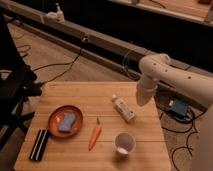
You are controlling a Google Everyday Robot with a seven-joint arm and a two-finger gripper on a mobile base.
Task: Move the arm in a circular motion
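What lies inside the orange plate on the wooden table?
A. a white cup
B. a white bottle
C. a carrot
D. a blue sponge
D: the blue sponge lies in the orange plate, while the carrot lies beside it on the table; the gripper on the arm hangs at the table's right edge.

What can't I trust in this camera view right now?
- Gripper: at the arm's tip over the table's right edge; too blurred to make out more.
- White bottle: label unreadable.
- Cup: contents unclear.
- Blue item on the orange plate: identity uncertain.
- Arm's base: cut off by the right edge.
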